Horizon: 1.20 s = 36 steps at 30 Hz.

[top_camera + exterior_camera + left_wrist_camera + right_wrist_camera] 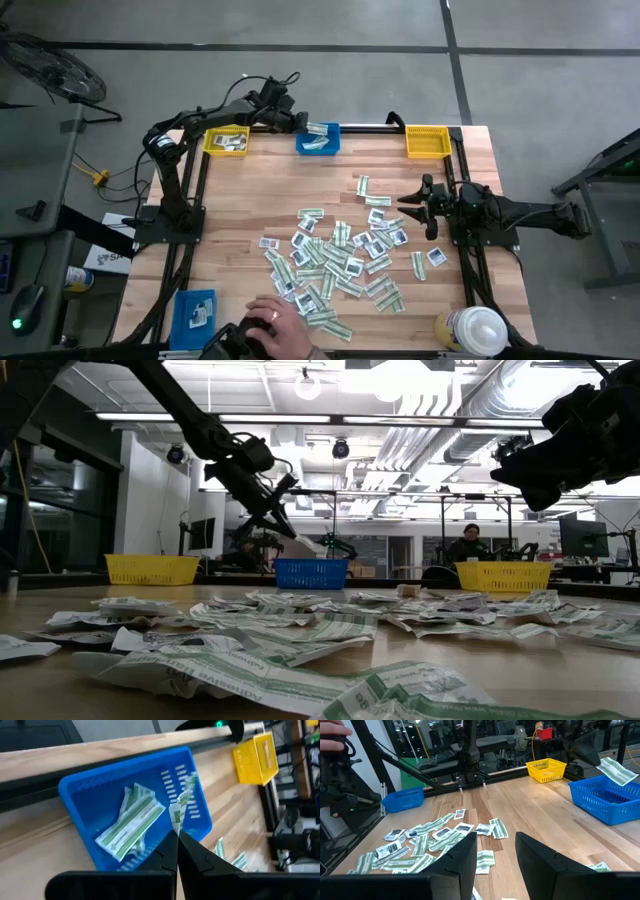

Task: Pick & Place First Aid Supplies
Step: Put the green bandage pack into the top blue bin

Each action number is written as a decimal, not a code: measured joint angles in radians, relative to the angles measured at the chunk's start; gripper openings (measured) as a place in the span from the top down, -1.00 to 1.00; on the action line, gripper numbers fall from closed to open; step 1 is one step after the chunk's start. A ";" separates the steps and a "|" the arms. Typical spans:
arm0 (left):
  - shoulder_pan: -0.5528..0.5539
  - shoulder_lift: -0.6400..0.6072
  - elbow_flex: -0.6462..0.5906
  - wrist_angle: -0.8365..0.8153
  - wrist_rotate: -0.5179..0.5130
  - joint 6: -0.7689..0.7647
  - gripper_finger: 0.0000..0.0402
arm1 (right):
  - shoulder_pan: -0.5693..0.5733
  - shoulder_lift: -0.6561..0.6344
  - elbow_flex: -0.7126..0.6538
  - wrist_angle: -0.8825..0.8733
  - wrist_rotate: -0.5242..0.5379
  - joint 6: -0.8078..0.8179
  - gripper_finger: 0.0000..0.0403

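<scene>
My left gripper [176,837] fingers pinch one end of a narrow green-and-white paper packet [182,802], dangling over the blue plastic bin [87,787]. It's featherlight, floppy. My right gripper [492,852] hangs open.

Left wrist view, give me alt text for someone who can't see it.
The left gripper, shut on a green-and-white strip packet, holds it over a blue bin that already contains similar packets. The bin sits on a wooden table, with a yellow bin farther along the edge.

Overhead looks down; low level; wrists close; blue bin [318,139] shared.
</scene>
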 joint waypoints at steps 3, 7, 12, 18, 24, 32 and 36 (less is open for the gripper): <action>0.000 0.027 0.027 -0.026 -0.003 -0.032 1.00 | 0.000 0.000 0.000 0.000 0.000 0.000 0.36; 0.000 0.036 0.043 -0.055 -0.002 -0.057 1.00 | 0.000 0.000 0.000 0.000 0.000 0.000 0.36; 0.000 0.036 0.043 -0.093 -0.003 -0.081 0.97 | 0.000 0.000 0.000 0.000 0.000 0.000 0.36; 0.000 0.036 0.043 -0.102 -0.002 -0.076 0.77 | 0.000 0.000 0.000 0.000 0.000 0.000 0.36; -0.008 0.037 0.043 -0.103 0.013 -0.021 0.50 | 0.000 0.000 0.000 0.000 0.000 0.000 0.36; -0.015 -0.004 0.043 -0.208 -0.062 0.112 0.42 | 0.000 0.000 0.000 0.000 0.000 0.000 0.36; -0.026 -0.026 0.043 -0.266 -0.114 0.182 0.42 | 0.000 0.000 0.000 0.000 0.000 0.000 0.36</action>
